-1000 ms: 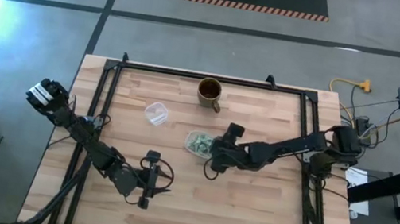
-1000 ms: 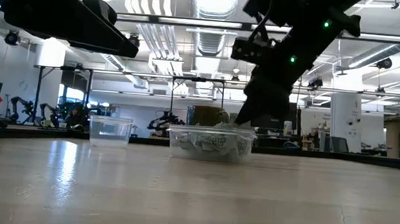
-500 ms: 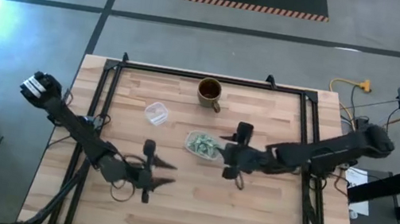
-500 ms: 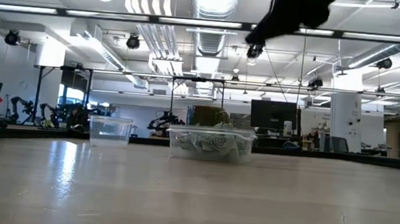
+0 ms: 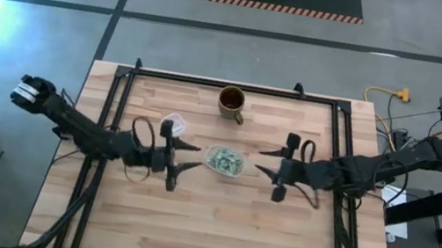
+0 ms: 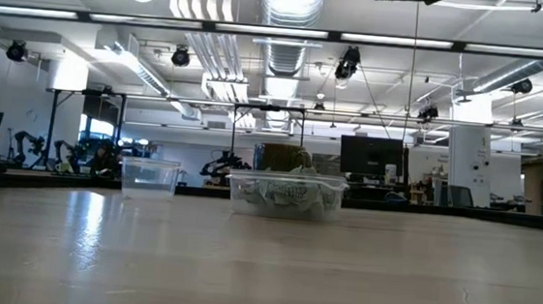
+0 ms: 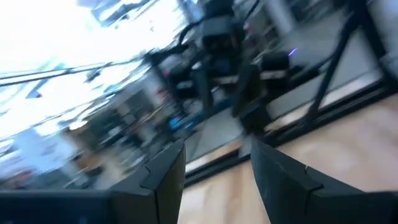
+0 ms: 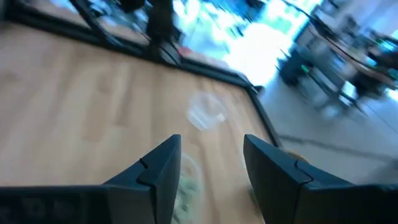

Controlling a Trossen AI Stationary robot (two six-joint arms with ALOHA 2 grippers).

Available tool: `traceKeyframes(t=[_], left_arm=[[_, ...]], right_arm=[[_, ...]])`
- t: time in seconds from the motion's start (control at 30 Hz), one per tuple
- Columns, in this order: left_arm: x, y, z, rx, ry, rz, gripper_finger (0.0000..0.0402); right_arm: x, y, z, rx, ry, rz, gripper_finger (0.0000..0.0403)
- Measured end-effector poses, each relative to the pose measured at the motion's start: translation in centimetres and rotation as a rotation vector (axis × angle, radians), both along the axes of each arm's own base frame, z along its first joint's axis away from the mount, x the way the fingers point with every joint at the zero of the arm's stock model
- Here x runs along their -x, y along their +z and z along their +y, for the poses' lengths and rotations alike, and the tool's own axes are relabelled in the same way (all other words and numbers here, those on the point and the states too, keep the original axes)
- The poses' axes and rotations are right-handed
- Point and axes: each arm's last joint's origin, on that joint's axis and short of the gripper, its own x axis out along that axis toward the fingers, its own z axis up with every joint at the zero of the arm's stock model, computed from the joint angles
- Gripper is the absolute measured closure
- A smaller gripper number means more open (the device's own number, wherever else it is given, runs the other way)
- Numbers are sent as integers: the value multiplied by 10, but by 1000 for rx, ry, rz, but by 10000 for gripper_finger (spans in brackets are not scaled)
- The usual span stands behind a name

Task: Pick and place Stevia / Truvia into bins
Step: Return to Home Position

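The bin (image 5: 224, 161) is a clear shallow tub near the table's middle, resting on its base, with several pale green-and-white Stevia sachets (image 6: 285, 196) inside. My left gripper (image 5: 188, 156) hovers just left of the bin, open and empty, its fingers pointing toward the bin. My right gripper (image 5: 262, 162) hovers just right of the bin, open and empty, also pointing toward it. In the right wrist view the bin (image 8: 186, 180) shows between my right gripper's fingers (image 8: 214, 165). The left wrist view is blurred and shows my left gripper's open fingers (image 7: 217, 177), with part of the table and the room behind them. Both grippers are above the low view's frame.
A small clear round cup (image 5: 172, 124) stands left of and beyond the bin; it also shows in the low view (image 6: 149, 176). A brown mug (image 5: 231, 101) stands near the far edge. Black frame rails (image 5: 118, 99) run along the table's left, right and far sides.
My right gripper has risen out of the bin and drawn back toward the table's right edge, leaving the low view. My left gripper has swung from near the table's near edge toward the far edge and now sits just left of the bin. The bin has stayed put.
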Motion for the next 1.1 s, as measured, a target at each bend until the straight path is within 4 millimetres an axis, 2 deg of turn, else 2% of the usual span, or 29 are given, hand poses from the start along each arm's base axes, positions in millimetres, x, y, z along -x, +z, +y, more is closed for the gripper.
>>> traceKeyframes(t=[0.07, 0.2, 0.37, 0.5, 0.63, 0.9, 1.1], left_arm=[[1, -2, 15, 43, -44, -11, 236], [3, -12, 42, 138, -10, -10, 236], [11, -28, 62, 204, -15, 7, 236], [25, -37, 67, 231, -28, -5, 236], [49, -46, 69, 249, -33, -78, 236], [96, -73, 71, 297, -56, -187, 236], [105, -79, 71, 321, -55, -160, 236]], right_arm=[[8, -3, -2, -22, 67, -43, 239], [26, -9, -10, -69, 166, -146, 241], [51, -21, -23, -114, 180, -233, 242], [71, -33, -30, -155, 215, -292, 245], [88, -44, -34, -184, 223, -359, 245], [106, -72, -39, -222, 229, -430, 246], [114, -86, -42, -243, 228, -457, 250]])
